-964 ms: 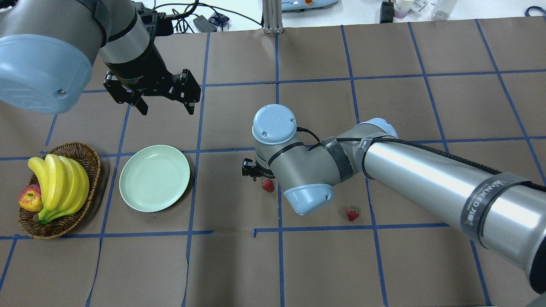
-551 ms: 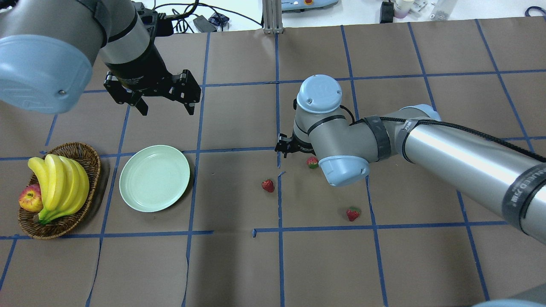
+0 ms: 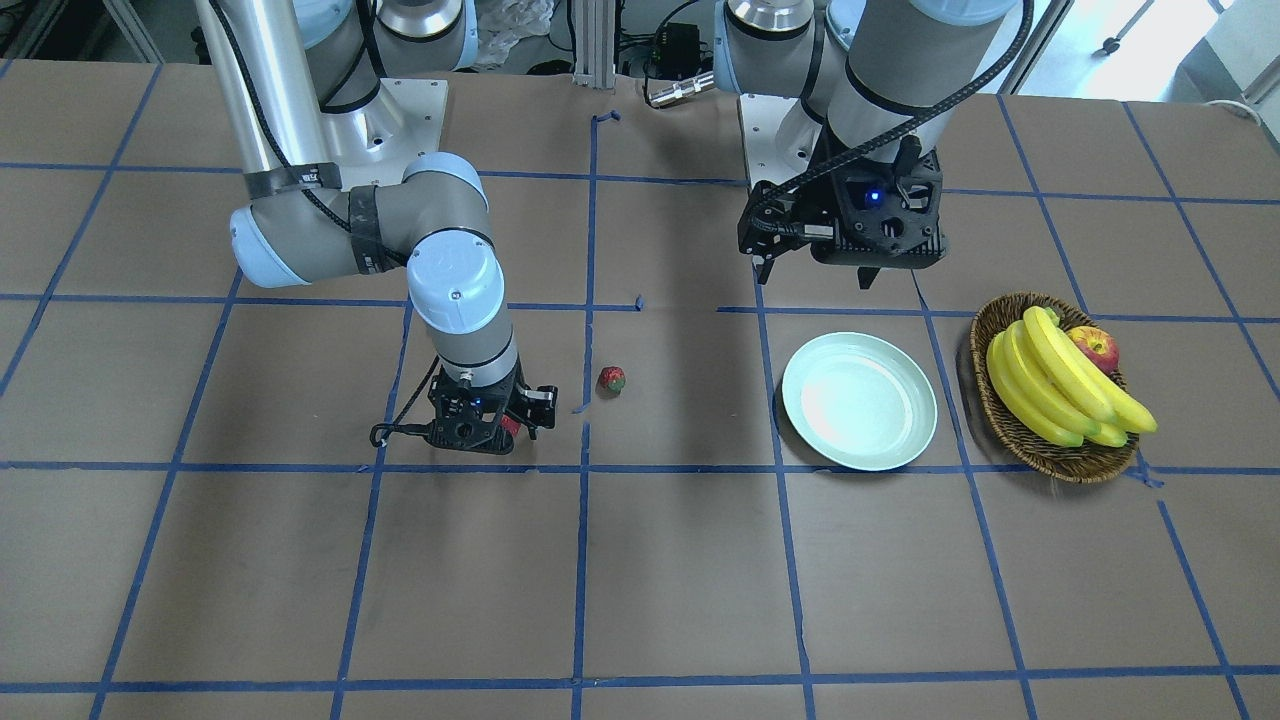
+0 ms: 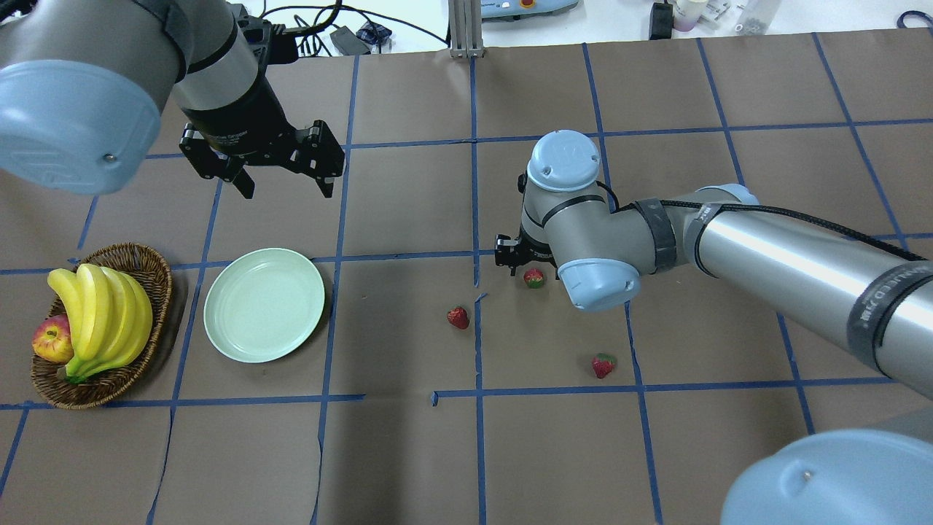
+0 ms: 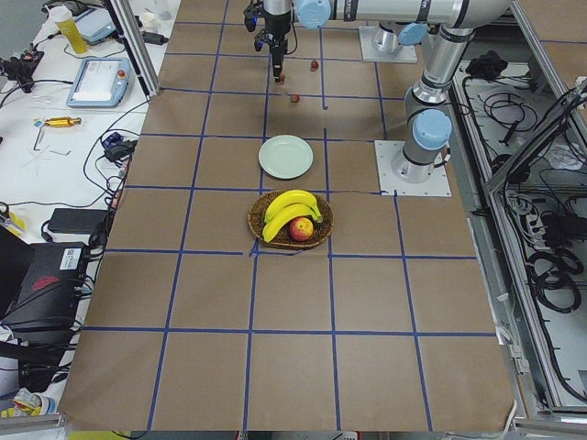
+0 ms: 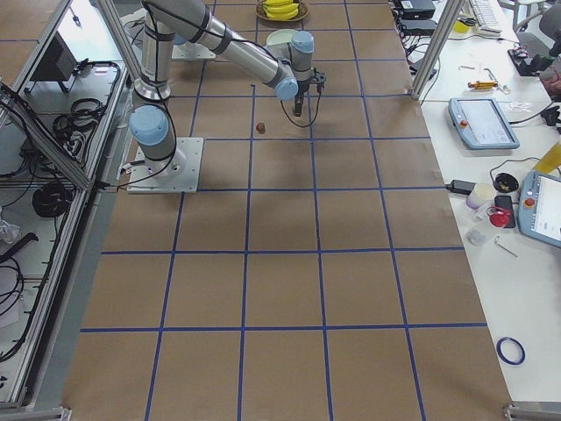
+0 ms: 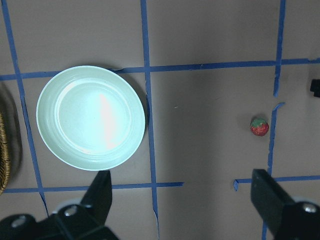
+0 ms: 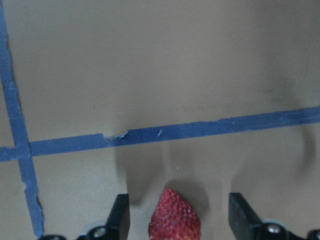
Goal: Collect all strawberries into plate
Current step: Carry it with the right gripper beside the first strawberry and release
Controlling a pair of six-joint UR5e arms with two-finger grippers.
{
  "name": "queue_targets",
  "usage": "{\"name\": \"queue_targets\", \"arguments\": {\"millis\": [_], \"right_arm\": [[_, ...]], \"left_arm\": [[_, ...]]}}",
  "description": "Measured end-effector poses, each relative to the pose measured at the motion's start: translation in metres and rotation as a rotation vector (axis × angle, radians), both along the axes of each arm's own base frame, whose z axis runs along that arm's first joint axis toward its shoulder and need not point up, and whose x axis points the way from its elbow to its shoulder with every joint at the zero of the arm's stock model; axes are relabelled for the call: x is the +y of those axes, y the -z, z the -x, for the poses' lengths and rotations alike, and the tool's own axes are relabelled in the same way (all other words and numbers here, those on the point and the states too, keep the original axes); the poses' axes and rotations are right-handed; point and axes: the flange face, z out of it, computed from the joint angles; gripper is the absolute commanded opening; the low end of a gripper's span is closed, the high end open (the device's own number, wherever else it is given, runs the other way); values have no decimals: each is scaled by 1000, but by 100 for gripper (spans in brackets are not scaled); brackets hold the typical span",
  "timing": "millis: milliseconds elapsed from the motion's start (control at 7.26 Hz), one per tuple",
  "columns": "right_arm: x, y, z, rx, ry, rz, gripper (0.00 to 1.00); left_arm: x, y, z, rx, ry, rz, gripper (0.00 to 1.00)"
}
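Strawberry [image 8: 175, 220] now lies between the right end effector's [image 8: 179, 212] parted fingers, which a second ago hovered by another berry [image 4: 458, 318].

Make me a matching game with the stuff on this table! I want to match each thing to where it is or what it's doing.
Things:
1. plate
2. apple
3. right gripper
4. left gripper

Places or states:
A. in the wicker basket, beside the bananas
B. open, low over the table, with a strawberry between its fingers
C. empty, nothing on it
D. open, up in the air, holding nothing

Right pairs: 1-C, 2-A, 3-B, 4-D
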Motion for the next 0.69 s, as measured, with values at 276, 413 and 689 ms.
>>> {"name": "queue_targets", "arguments": {"millis": [276, 413, 689], "right_arm": [[-1, -1, 1, 5, 9, 4, 0], [-4, -7, -2, -2, 34, 17, 0], [-3, -31, -40, -47, 114, 54, 0]], "left_arm": [[0, 0, 0, 0, 0, 0, 100], [0, 0, 0, 0, 0, 0, 100], [0, 0, 0, 0, 0, 0, 100]]}}
